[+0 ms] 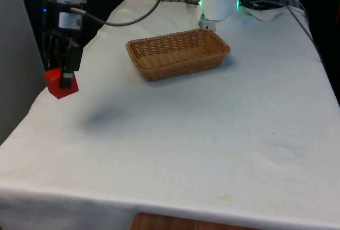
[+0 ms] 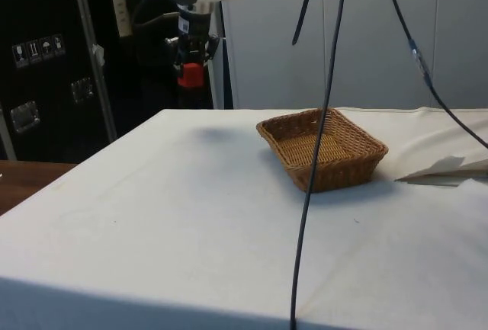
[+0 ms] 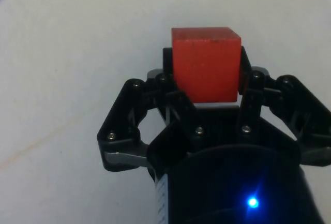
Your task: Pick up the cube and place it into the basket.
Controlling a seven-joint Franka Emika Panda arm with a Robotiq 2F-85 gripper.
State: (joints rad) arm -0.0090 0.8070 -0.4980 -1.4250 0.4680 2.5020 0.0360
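The desk [image 1: 212, 134] is wearing a white cloth. The brown basket [image 1: 178, 52] is sitting on it toward the far end. The black gripper [image 1: 62, 76] is hanging in the air at the front view's left, squeezing the red cube [image 1: 55, 83] well apart from the basket.

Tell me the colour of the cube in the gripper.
Red. The cube, held between the fingers of the gripper, shows best in the wrist view; the front view agrees.

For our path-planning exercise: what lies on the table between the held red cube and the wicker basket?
Nothing: only bare white cloth lies between the red cube, held above the table, and the basket. The front and side views both show it.
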